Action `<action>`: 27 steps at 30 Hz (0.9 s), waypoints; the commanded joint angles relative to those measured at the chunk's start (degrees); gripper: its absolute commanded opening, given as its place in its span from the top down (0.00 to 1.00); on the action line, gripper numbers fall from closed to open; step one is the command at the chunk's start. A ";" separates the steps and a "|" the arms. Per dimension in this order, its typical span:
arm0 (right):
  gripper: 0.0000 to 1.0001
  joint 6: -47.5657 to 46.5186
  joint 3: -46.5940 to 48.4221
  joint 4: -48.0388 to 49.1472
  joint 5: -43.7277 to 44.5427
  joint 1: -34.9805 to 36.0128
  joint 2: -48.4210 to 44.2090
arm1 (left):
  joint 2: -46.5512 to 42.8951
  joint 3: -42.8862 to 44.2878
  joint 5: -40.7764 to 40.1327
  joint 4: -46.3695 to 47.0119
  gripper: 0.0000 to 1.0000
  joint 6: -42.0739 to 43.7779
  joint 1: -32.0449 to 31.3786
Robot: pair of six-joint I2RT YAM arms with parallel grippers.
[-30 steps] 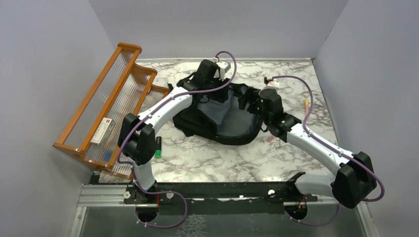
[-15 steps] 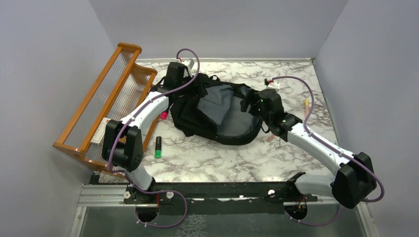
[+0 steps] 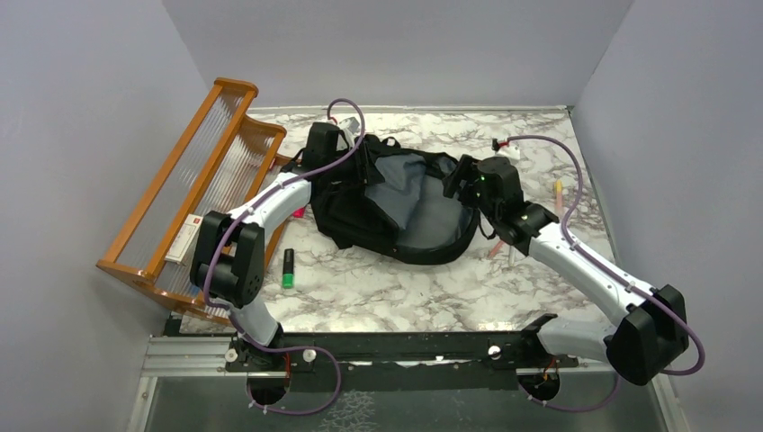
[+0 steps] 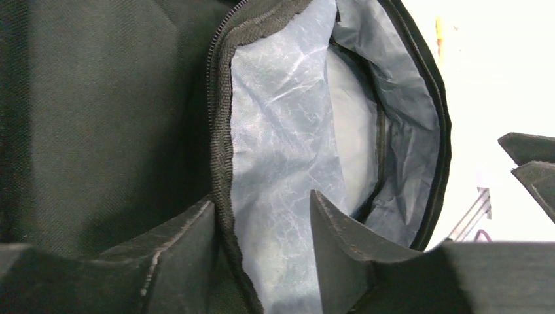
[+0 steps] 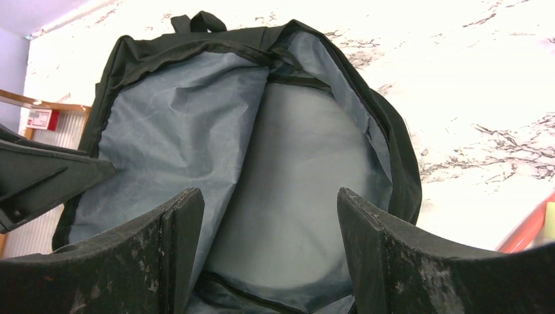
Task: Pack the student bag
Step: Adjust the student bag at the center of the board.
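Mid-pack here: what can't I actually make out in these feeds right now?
Left pincer grip: left wrist view, its fingers straddle the student bag's zip rim; whether they pinch it is cut off by the bottom edge.
Bag's lower interior: right wrist view, the open right pincer's fingers cover it.
Pink item: top view, mostly under the left arm.
Box in the rack: top view, label too small.
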 commanded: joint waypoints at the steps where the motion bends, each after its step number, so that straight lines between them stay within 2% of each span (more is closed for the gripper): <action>1: 0.22 3.17 2.13 -2.74 2.50 -1.07 -1.75 | 0.50 1.52 5.62 3.93 0.54 -1.19 0.12; 6: 0.23 6.00 2.94 -6.25 -1.65 -4.91 0.26 | 1.55 4.92 9.20 4.17 0.77 -0.79 -0.54; 11: 0.24 3.93 4.82 -10.76 -7.16 -10.85 4.07 | 2.58 8.19 10.72 3.20 0.90 0.11 -2.89; 18: 0.31 -1.14 6.89 -14.57 -10.09 -12.02 9.82 | 4.15 10.63 11.07 2.87 1.00 0.99 -6.62; 23: 0.41 -1.65 7.14 -15.78 -11.46 -12.02 12.21 | 6.13 13.27 11.61 2.64 1.00 1.35 -10.05; 27: 0.54 -1.54 6.77 -16.20 -10.95 -12.02 12.04 | 8.06 16.02 12.13 2.47 1.00 1.35 -12.91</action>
